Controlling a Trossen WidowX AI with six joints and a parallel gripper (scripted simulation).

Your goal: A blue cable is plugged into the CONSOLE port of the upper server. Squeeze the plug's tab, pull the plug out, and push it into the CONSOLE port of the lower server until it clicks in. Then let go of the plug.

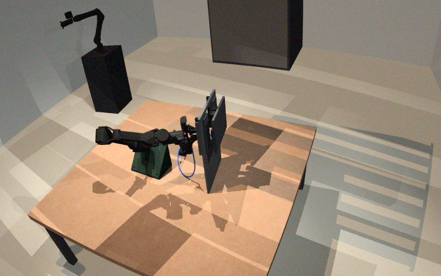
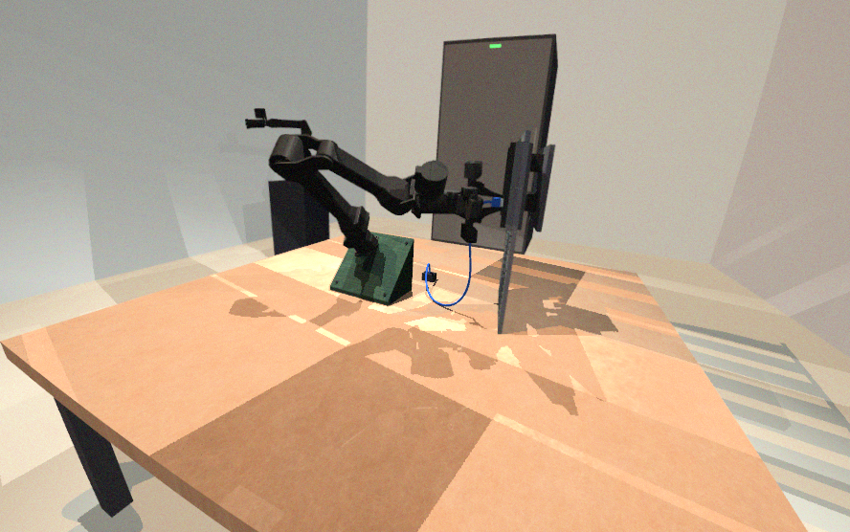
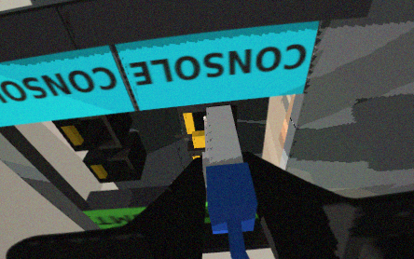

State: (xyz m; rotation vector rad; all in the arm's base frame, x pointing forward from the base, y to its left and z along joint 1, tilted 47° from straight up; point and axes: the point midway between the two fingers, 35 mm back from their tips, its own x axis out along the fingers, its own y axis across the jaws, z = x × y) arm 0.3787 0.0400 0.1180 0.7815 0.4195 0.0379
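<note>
At the middle of the wrist view, the gripper (image 1: 192,133) (image 2: 499,203) (image 3: 222,161) grasps the blue plug (image 2: 495,202) (image 3: 231,196), its tip overlapping the opening below the CONSOLE label (image 3: 219,65). I judge insertion underway; next, a straight, aligned push. The dark panel (image 1: 211,172) (image 2: 505,281) crowds the fingers; leftward looks roomier for backing out.

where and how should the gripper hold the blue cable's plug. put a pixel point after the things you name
Best gripped, I'd judge, by the blue body of the plug (image 2: 496,202) (image 3: 231,193), one of the gripper's (image 2: 499,204) (image 3: 227,163) black fingers on each flank, coming from the cable side. The body is boxy with long side faces, its grey front end points toward the ports, and the cord trails from the rear, so this keeps the front end free.
</note>
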